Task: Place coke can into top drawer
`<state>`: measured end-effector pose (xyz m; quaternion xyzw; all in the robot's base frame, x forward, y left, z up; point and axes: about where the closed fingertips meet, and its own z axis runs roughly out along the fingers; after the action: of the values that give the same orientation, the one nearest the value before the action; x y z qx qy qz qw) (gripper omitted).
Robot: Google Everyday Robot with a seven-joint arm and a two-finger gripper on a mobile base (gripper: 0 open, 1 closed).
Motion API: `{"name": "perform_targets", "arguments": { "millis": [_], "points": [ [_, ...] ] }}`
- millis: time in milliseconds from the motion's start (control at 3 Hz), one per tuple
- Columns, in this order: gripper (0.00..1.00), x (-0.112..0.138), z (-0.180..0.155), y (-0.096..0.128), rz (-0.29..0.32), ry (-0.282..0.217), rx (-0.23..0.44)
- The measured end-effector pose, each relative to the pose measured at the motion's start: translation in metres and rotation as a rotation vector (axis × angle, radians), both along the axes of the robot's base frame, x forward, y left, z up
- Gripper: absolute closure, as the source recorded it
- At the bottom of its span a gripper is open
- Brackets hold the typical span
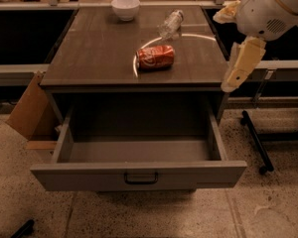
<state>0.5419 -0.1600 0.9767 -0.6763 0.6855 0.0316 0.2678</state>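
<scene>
The drawer (89, 175) sits open, down and left of the gripper (238, 68), ready for the can (155, 57) lying to its left. The gripper is open.

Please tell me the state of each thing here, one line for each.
coke can: lying on its side on the cabinet top, not held.
top drawer: pulled open, nothing inside.
gripper: beside the cabinet top, right edge, apart from the can.
plastic bottle: lying on its side.
bowl: upright.
</scene>
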Motion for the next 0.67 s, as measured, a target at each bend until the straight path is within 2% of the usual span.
{"name": "perform_targets", "arguments": {
  "millis": [333,667],
  "points": [
    [0.00,0.000,0.000,0.000,0.000,0.000,0.000],
    [0.00,0.017,-0.004,0.012,0.049,-0.030,0.008]
  ]
}}
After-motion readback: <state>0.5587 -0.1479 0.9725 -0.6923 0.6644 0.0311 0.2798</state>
